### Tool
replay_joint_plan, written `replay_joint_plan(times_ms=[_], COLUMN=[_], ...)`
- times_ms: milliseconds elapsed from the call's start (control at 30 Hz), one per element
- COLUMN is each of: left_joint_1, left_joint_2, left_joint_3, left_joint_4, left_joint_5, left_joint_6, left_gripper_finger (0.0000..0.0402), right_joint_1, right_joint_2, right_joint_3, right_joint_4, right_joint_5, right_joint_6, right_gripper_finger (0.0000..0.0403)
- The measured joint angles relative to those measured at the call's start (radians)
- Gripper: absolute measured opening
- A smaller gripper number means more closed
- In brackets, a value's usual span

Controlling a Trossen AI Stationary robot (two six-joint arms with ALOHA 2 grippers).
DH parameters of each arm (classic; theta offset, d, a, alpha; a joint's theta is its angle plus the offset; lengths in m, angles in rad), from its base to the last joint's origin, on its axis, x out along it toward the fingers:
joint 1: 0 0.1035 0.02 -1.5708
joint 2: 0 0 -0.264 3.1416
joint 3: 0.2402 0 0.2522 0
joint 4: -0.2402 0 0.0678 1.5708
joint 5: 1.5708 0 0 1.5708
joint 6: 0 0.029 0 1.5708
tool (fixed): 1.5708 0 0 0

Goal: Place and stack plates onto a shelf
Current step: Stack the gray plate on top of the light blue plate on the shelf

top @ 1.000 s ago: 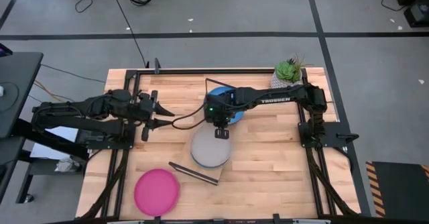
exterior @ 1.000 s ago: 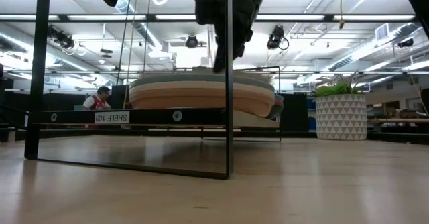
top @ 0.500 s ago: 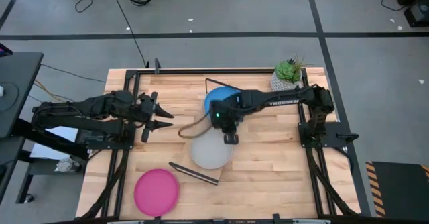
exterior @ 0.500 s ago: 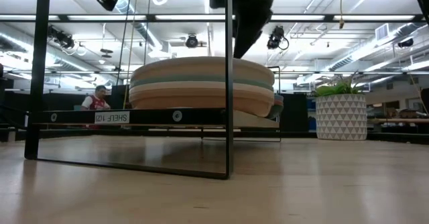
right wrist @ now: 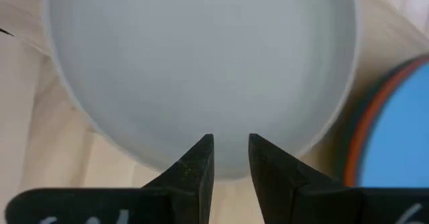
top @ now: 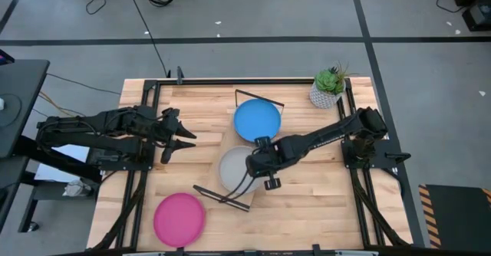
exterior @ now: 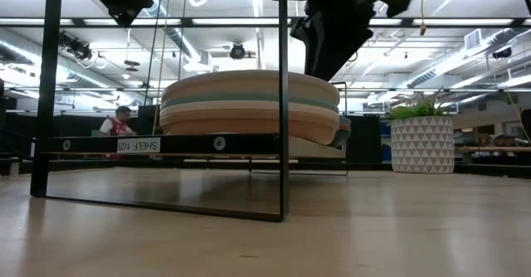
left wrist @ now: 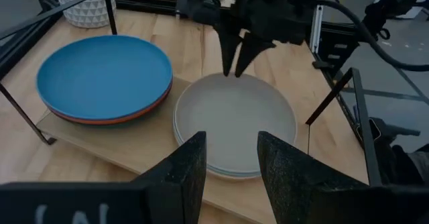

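The shelf (left wrist: 114,143) lies across the table's middle, with black wire frames at both short ends. It carries two stacks. A grey plate (top: 236,169) tops the nearer stack (exterior: 249,103). A blue plate (top: 257,120) tops the farther stack, with an orange rim showing under it (left wrist: 107,120). The pink plate (top: 179,219) lies flat on the tabletop near the front edge. My right gripper (top: 265,178) hovers above the grey plate's (right wrist: 201,56) near-right rim, open by a narrow gap. My left gripper (top: 182,137) waits open at the table's left, pointing at the shelf.
A potted plant (top: 328,87) stands at the table's far right corner. The shelf's near wire frame (top: 222,197) stands between the grey plate and the pink plate. Bare tabletop lies to the right of the shelf (top: 307,187).
My right gripper has moved away from above the grey plate's far rim. It has moved across the plate toward the table's near edge. The grey plate stays on top of its stack.
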Motion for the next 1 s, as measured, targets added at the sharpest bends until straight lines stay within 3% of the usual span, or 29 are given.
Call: replay_joint_plan(times_ms=[133, 467, 667, 833, 1000], left_joint_1=[0.000, 0.000, 0.000, 0.000, 0.000], left_joint_2=[0.000, 0.000, 0.000, 0.000, 0.000], left_joint_3=[0.000, 0.000, 0.000, 0.000, 0.000], left_joint_4=[0.000, -0.002, -0.003, -0.042, -0.060], left_joint_5=[0.000, -0.001, -0.001, -0.001, -0.001], left_joint_6=[0.000, 0.000, -0.003, -0.026, -0.045], left_gripper_finger=[0.0141, 0.0141, 0.0141, 0.0141, 0.0141], right_joint_1=[0.015, 0.084, 0.105, 0.110, 0.112], right_joint_2=[0.001, 0.000, -0.028, -0.051, -0.051], right_joint_3=[-0.036, -0.123, -0.114, -0.113, -0.113], right_joint_4=[-0.005, 0.167, 0.185, 0.137, -0.028], right_joint_5=[-0.001, 0.020, 0.154, 0.117, 0.119], right_joint_6=[0.000, -0.040, -0.062, 0.001, 0.158], right_gripper_finger=[0.0099, 0.0099, 0.0099, 0.0099, 0.0099])
